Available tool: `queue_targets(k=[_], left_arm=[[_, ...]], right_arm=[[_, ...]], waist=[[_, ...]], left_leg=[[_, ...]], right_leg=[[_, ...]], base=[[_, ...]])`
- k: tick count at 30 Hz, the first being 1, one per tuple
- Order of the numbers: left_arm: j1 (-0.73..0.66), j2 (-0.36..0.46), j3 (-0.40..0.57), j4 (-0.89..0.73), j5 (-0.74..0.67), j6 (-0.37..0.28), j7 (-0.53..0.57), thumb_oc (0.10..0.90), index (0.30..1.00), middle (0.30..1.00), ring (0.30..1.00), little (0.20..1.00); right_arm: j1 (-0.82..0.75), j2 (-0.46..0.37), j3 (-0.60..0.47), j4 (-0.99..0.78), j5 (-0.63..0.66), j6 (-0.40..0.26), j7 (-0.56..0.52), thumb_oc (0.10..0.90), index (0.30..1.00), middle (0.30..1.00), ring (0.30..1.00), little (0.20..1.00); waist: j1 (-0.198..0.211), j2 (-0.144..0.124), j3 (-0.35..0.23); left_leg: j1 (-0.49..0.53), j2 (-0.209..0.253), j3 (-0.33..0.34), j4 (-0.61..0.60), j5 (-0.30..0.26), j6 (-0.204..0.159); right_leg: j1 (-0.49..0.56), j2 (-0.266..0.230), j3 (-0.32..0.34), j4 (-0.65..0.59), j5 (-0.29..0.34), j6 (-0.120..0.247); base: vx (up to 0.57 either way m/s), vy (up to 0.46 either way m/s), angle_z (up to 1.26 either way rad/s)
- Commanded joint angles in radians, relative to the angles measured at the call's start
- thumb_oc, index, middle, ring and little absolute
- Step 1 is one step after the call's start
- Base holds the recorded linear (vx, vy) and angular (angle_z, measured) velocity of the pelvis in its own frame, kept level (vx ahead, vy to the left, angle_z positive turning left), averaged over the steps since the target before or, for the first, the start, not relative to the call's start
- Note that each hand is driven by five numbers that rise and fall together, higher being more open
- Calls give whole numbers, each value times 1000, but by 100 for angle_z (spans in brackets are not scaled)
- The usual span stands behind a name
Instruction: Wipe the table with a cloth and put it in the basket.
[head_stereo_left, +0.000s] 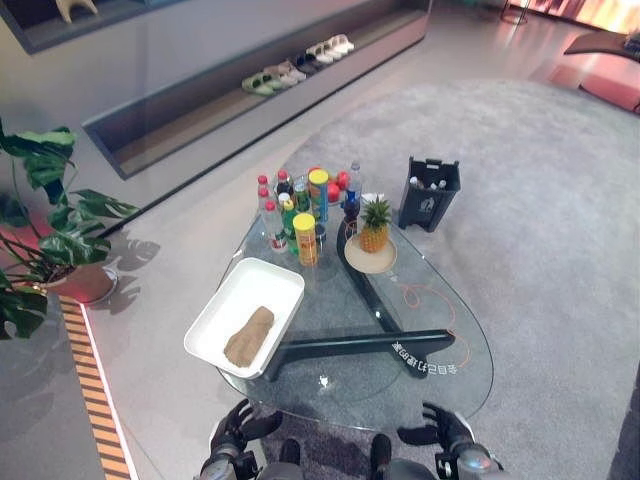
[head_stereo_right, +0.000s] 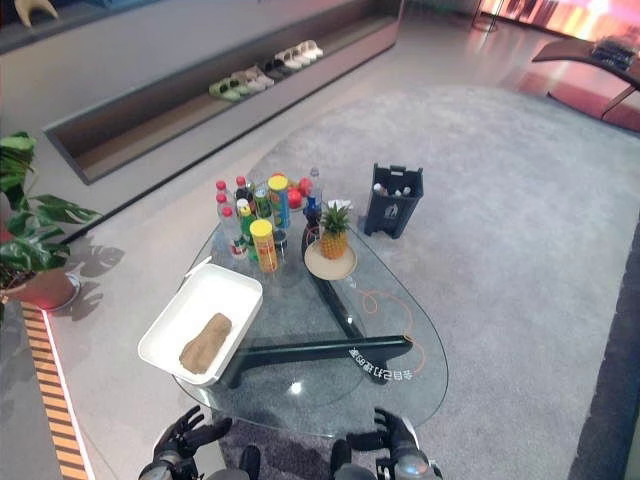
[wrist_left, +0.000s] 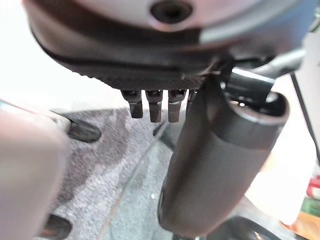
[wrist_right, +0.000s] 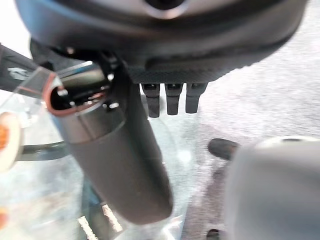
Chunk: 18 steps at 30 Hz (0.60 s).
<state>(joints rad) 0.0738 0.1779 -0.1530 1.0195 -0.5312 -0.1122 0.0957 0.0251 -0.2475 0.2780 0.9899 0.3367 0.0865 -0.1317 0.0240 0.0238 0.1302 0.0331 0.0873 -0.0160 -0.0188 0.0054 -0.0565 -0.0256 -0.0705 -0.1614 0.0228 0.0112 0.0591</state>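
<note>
1. Cloth (head_stereo_left: 248, 336): brown, bunched, lying inside the white basket (head_stereo_left: 284, 284) on the bench's left side. Looks already stowed, or not yet picked up.
2. Glass bench (head_stereo_left: 450, 375) centre is bare; bottles (head_stereo_left: 300, 205) and pineapple (head_stereo_left: 374, 225) sit grouped at the far end, leaving wiping room.
3. Left hand (head_stereo_left: 236, 425) and right hand (head_stereo_left: 443, 425) hover at the near edge, fingers loosely spread, holding nothing.
</note>
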Motion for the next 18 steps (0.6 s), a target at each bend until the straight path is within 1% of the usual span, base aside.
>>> queue_targets(k=[1, 3, 5, 6, 7, 9, 10, 12, 13, 14, 15, 18], left_arm=[[-46, 24, -32, 13, 63, -54, -55, 800, 900, 900, 900, 900], [-62, 28, -52, 62, 102, -58, -59, 800, 900, 900, 900, 900], [-73, 24, -66, 118, 118, -33, -45, 800, 900, 900, 900, 900], [-76, 21, -65, 150, 131, -30, -35, 800, 900, 900, 900, 900], [-78, 20, -63, 183, 120, -3, -19, 800, 900, 900, 900, 900], [-79, 18, -53, 208, 112, 6, -24, 800, 900, 900, 900, 900], [-80, 17, -41, 227, 97, 23, -33, 800, 900, 900, 900, 900], [-82, 13, -23, 259, 108, 25, -56, 800, 900, 900, 900, 900], [-81, 8, -16, 274, 100, 23, -65, 800, 900, 900, 900, 900], [-79, 3, -10, 283, 91, 21, -63, 800, 900, 900, 900, 900], [-79, -1, -3, 289, 82, 19, -65, 800, 900, 900, 900, 900], [-83, -6, 2, 296, 81, 7, -70, 800, 900, 900, 900, 900]], right_arm=[[-15, 12, 4, 30, -1, -27, 43, 800, 900, 900, 900, 900], [-23, 20, -9, 113, 4, -23, 64, 800, 900, 900, 900, 900], [-29, 27, -30, 183, 20, -24, 78, 800, 900, 900, 900, 900], [-33, 30, -39, 210, 14, -27, 80, 800, 900, 900, 900, 900], [-37, 33, -46, 232, 8, -18, 75, 800, 900, 900, 900, 900], [-40, 35, -50, 250, -2, -19, 77, 800, 900, 900, 900, 900], [-40, 33, -54, 268, -13, -22, 83, 800, 900, 900, 900, 900], [-41, 35, -60, 293, -24, -29, 89, 800, 900, 900, 900, 900], [-41, 38, -65, 309, -37, -34, 81, 800, 900, 900, 900, 900], [-41, 41, -69, 320, -48, -46, 51, 800, 900, 900, 900, 900], [-42, 43, -74, 327, -46, -41, 18, 800, 900, 900, 900, 900], [-44, 46, -83, 339, -34, -35, -2, 800, 900, 900, 900, 900]], waist=[[-1, -41, -6], [-6, -36, -19], [-9, -33, -32], [-10, -32, -36], [-12, -31, -41], [-13, -31, -43], [-13, -31, -46], [-14, -32, -50], [-14, -33, -54], [-13, -34, -56], [-12, -35, -57], [-11, -37, -58]], left_leg=[[-5, -74, 16, -14, 24, 0], [13, -70, 24, -30, 24, 2], [26, -65, 33, -38, 22, 2], [30, -64, 36, -43, 23, 1], [34, -61, 38, -49, 24, 1], [36, -60, 39, -52, 23, 2], [40, -59, 39, -58, 22, 3], [44, -58, 40, -60, 20, 3], [47, -58, 43, -59, 17, 4], [49, -57, 45, -56, 14, 5], [51, -57, 47, -54, 11, 6], [54, -56, 48, -53, 9, 8]], right_leg=[[96, 14, 2, -71, 6, -2], [107, 14, 6, -80, 8, 0], [118, 11, 7, -91, 11, 5], [121, 10, 7, -95, 13, 6], [122, 9, 10, -97, 14, 8], [124, 10, 12, -99, 13, 8], [125, 11, 12, -100, 12, 8], [128, 10, 12, -100, 10, 9], [129, 10, 14, -99, 9, 9], [132, 9, 15, -97, 7, 8], [133, 9, 16, -96, 7, 9], [134, 9, 18, -93, 6, 8]], base=[[30, 19, -5], [55, 25, -1], [63, 16, -2], [48, 16, -3], [31, 15, -2], [11, 4, -4], [25, 6, -11], [38, 8, -5], [49, 12, -1], [56, 16, -2], [36, 11, -1], [0, 0, 0]])
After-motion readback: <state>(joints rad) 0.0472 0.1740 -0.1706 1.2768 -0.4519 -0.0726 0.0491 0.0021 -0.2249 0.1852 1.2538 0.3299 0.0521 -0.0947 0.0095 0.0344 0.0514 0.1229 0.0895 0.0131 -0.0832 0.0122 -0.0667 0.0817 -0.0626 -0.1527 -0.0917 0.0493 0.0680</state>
